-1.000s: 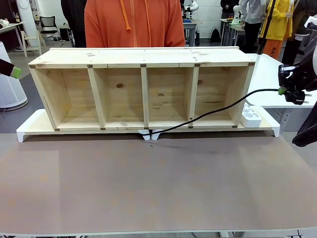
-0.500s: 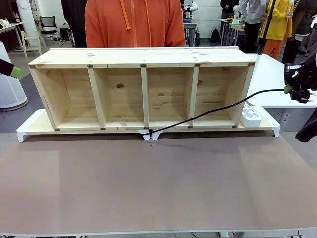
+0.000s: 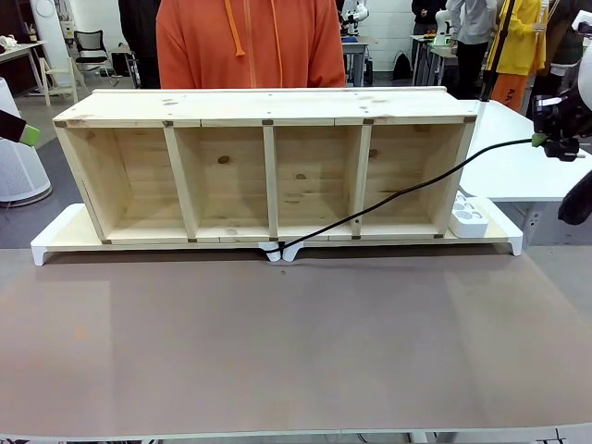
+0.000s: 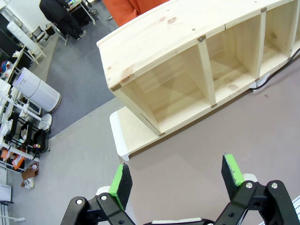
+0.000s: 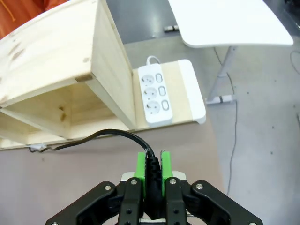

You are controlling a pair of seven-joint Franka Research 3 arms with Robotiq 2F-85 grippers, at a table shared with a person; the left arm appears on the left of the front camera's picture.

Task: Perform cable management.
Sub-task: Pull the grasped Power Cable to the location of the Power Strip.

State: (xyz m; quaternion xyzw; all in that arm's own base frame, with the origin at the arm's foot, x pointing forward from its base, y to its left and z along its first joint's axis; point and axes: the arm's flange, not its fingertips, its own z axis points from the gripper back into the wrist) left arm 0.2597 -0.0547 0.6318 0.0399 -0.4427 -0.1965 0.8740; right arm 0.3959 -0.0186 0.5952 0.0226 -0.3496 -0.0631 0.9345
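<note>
From the front, a brown surface carries a four-bay wooden shelf, and the cable runs from a white clip at its foot, long axis slanting up and right, to the right gripper, half cut off by the frame. The left wrist view has the left gripper, jaws spread on nothing, above the surface. In the right wrist view the jaws pinch the cable's plug end, pins hidden, cord curving left toward the shelf, past a white power strip.
</note>
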